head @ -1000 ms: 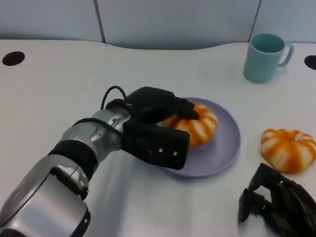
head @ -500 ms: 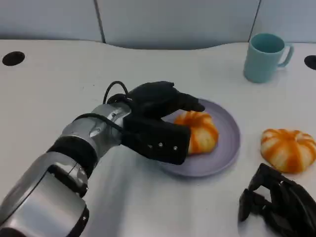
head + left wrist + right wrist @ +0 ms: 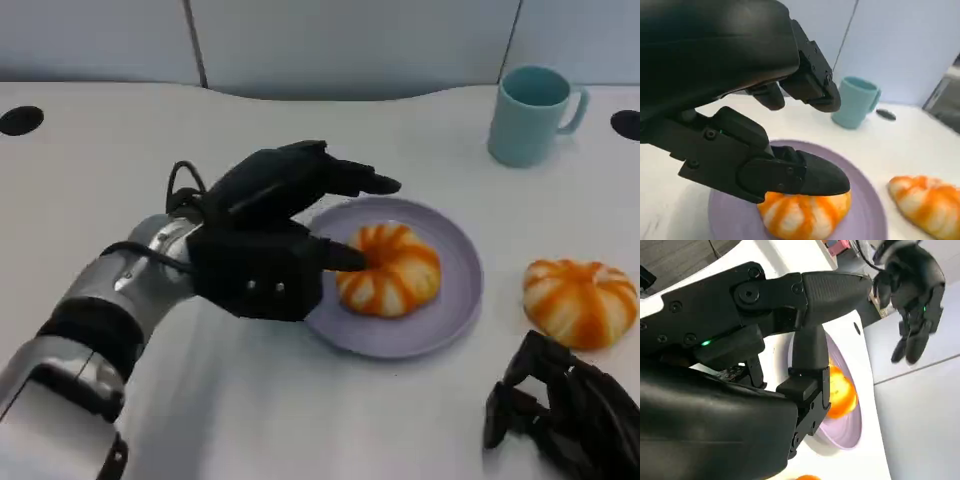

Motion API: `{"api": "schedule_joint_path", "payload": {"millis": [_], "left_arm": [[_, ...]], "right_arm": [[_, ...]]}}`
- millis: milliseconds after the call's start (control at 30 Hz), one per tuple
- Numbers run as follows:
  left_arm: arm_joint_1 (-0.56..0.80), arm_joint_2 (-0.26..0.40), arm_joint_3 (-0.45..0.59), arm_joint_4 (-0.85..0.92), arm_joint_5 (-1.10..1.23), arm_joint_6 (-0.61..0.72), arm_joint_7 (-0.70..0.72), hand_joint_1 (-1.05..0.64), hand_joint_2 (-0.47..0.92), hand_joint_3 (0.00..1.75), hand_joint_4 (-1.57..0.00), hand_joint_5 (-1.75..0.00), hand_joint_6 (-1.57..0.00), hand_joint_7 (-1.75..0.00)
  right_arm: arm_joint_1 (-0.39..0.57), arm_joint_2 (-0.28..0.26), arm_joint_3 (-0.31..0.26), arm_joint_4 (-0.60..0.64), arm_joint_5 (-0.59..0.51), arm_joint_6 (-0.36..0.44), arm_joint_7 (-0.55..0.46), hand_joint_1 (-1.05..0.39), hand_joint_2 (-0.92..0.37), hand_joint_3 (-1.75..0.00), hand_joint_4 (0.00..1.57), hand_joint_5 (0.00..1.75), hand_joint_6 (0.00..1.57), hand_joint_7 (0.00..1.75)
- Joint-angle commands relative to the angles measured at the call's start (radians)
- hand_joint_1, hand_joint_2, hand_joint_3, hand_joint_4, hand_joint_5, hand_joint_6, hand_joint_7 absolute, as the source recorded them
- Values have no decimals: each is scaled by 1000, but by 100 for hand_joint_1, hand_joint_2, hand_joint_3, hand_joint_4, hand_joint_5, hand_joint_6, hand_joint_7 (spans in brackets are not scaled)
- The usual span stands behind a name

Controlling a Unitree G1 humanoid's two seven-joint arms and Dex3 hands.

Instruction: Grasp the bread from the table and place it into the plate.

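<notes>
An orange-and-white striped bread (image 3: pixel 390 270) lies on the purple plate (image 3: pixel 455 305) at mid-table. My left hand (image 3: pixel 270 225) hovers over the plate's left rim, fingers spread and lifted above the bread, holding nothing. In the left wrist view the thumb (image 3: pixel 800 176) sits just over the bread (image 3: pixel 805 217) while the other fingers (image 3: pixel 807 82) are raised well clear. A second striped bread (image 3: pixel 580 300) rests on the table right of the plate. My right hand (image 3: pixel 565 410) waits at the near right edge, holding nothing. The right wrist view shows the plate (image 3: pixel 842 432), the bread (image 3: pixel 841 392) and my left hand (image 3: pixel 912 285).
A teal mug (image 3: pixel 532 113) stands at the back right, past the plate. Dark round holes (image 3: pixel 22 120) mark the table's far corners. Bare white tabletop stretches to the left and in front of the plate.
My left hand has let go of the bread, lifted its fingers and moved straight up. The bread now lies free on the plate. The right hand has stayed put.
</notes>
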Motion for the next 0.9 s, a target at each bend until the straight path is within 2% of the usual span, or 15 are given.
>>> {"api": "schedule_joint_path", "payload": {"millis": [33, 167, 233, 333, 367, 400, 467, 500, 567, 633, 667, 767, 900], "left_arm": [[122, 20, 129, -39, -215, -92, -136, -73, 92, 31, -28, -98, -66, -8], [229, 36, 211, -87, -362, -123, -256, -65, 92, 30, -33, -101, -68, -9], [284, 37, 245, -118, -432, -106, -321, -64, 92, 29, -42, -89, -68, -10], [357, 16, 290, -177, -531, -76, -398, -63, 92, 28, -49, -83, -70, -11], [397, 3, 309, -210, -575, -64, -420, -63, 92, 28, -55, -88, -75, -13], [427, -6, 323, -239, -606, -52, -438, -64, 92, 30, -54, -110, -78, -20], [484, -17, 341, -304, -636, -18, -442, -64, 92, 30, -52, -124, -80, -25], [512, -21, 348, -339, -642, 3, -436, -62, 92, 31, -50, -147, -73, -60], [600, -36, 362, -451, -661, 87, -405, -63, 92, 31, -49, -167, -59, -115], [685, -63, 376, -568, -707, 188, -390, -64, 92, 29, -53, -173, -56, -134], [716, -74, 382, -614, -726, 226, -388, -63, 92, 30, -59, -174, -52, -152], [758, -87, 391, -695, -739, 297, -383, -61, 92, 30, -63, -175, -49, -164], [880, -109, 410, -794, -749, 326, -368, -60, 92, 40, -69, -175, -47, -174]], "right_arm": [[-2, -15, -5, 0, 2, 7, -7, -58, -92, -35, 68, 175, 50, 167], [-7, -18, -12, 14, 10, 1, 7, -58, -92, -33, 68, 175, 51, 167], [-8, -21, -11, 14, 5, -1, 3, -59, -92, -33, 68, 175, 51, 167], [-7, -19, -12, 14, 5, -5, 0, -59, -92, -34, 68, 175, 51, 166], [-6, -18, -12, 14, 3, -7, -2, -61, -92, -34, 69, 175, 52, 166], [-5, -18, -12, 14, 3, -9, -4, -61, -92, -34, 69, 175, 52, 166], [-4, -16, -12, 12, 3, -5, -8, -61, -92, -34, 69, 175, 52, 165], [-4, -15, -12, 10, 4, 0, -10, -61, -92, -35, 69, 175, 53, 165], [-3, -15, -11, 10, 7, 2, -6, -59, -92, -35, 68, 175, 52, 164], [0, -14, -10, 7, 10, 0, -4, -59, -92, -35, 68, 175, 52, 164], [2, -13, -10, 4, 10, 1, -5, -61, -92, -34, 69, 175, 51, 164], [3, -12, -10, 2, 11, 2, -7, -61, -92, -33, 69, 175, 51, 164], [5, -11, -14, 15, 21, -5, 14, -60, -92, -34, 68, 175, 52, 160]]}}
